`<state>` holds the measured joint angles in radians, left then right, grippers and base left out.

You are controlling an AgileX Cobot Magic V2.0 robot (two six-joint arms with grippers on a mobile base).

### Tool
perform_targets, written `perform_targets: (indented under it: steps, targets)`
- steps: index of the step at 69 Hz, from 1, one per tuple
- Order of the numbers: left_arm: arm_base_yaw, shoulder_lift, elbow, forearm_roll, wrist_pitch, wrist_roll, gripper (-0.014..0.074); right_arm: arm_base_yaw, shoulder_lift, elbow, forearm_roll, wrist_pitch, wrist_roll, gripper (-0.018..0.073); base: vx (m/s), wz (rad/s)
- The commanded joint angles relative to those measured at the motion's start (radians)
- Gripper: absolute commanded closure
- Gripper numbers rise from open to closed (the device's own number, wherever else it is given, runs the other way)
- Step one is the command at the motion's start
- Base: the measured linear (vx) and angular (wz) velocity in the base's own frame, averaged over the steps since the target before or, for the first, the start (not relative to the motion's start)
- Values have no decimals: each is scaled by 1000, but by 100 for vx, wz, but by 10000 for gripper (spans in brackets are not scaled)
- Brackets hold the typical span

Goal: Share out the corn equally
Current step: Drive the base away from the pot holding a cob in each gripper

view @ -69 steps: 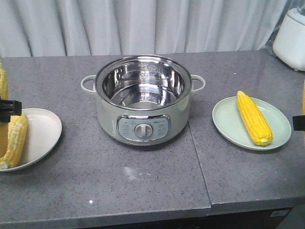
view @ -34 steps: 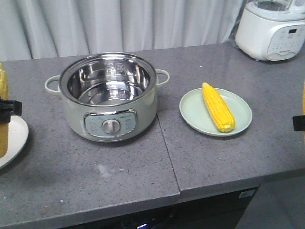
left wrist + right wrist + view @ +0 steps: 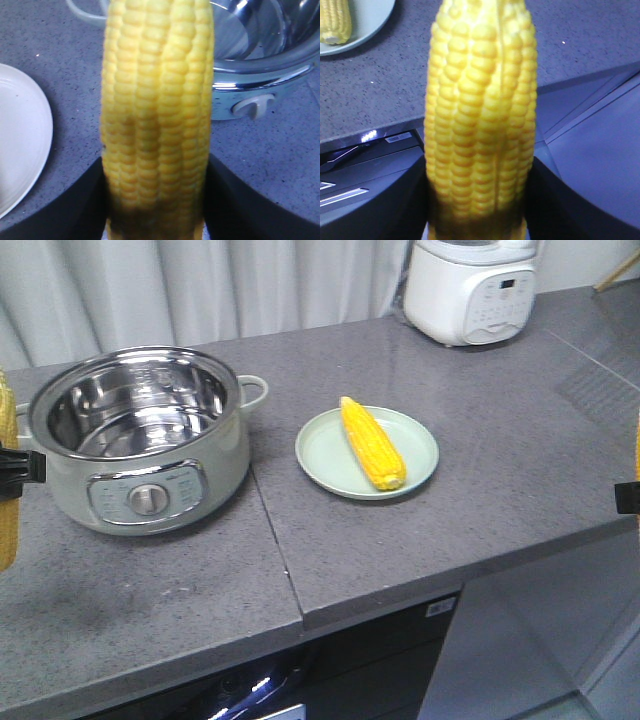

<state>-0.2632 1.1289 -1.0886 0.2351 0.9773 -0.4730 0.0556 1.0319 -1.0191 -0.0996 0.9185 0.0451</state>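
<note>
One corn cob [image 3: 372, 443] lies on a pale green plate [image 3: 320, 465] at the middle of the grey counter. My left gripper [image 3: 156, 200] is shut on a second corn cob [image 3: 157, 100], held upright beside the pot; it shows at the front view's left edge [image 3: 8, 530]. A third corn cob [image 3: 480, 115] stands upright in my right gripper [image 3: 477, 200], which is shut on it past the counter's right front edge. In the right wrist view the green plate [image 3: 370, 20] and its cob [image 3: 335, 20] sit at the top left.
A steel-lined electric pot [image 3: 140, 440] with a front dial stands empty at the left. A white plate [image 3: 20, 140] lies left of the left gripper. A white appliance [image 3: 470, 285] stands at the back. The counter edge [image 3: 480, 575] drops to dark cabinets.
The whole view has swung right: pot and green plate slid left in the frame, and the white plate with its cob left the front view. Both grippers stay at the frame edges.
</note>
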Motion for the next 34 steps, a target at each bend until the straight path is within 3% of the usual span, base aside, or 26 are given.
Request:
perform_targets:
  steps: [1,34]
  targets:
    - [3,-20,-25,15,-48,-9,463,-8,-17,-28,-13,-56,-4,365,-5,-28]
    - [3,-20,-25,15,-48,-9,463,-8,-17,-28,-13,-56,-4,365,-3,-25]
